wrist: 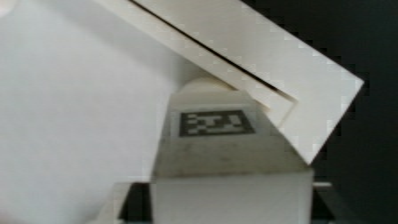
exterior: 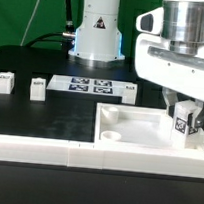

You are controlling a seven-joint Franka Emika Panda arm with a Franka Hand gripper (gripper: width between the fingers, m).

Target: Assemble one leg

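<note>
White tabletop (exterior: 138, 128) tray, claw (exterior: 184, 121) clamping leg (exterior: 181, 123) inside

No legible words, brand names or numbers are found in either view. The only signs are black-and-white square marker tags and a triangular warning sign on the robot's base. One tag stands on the face of the leg (exterior: 181, 123), shown close in the wrist view (wrist: 217, 122). Several tags lie in a grid on the marker board (exterior: 89, 86). Single tags sit on two small white parts (exterior: 4, 80) (exterior: 37, 87). Their patterns cannot be decoded by eye.
</note>
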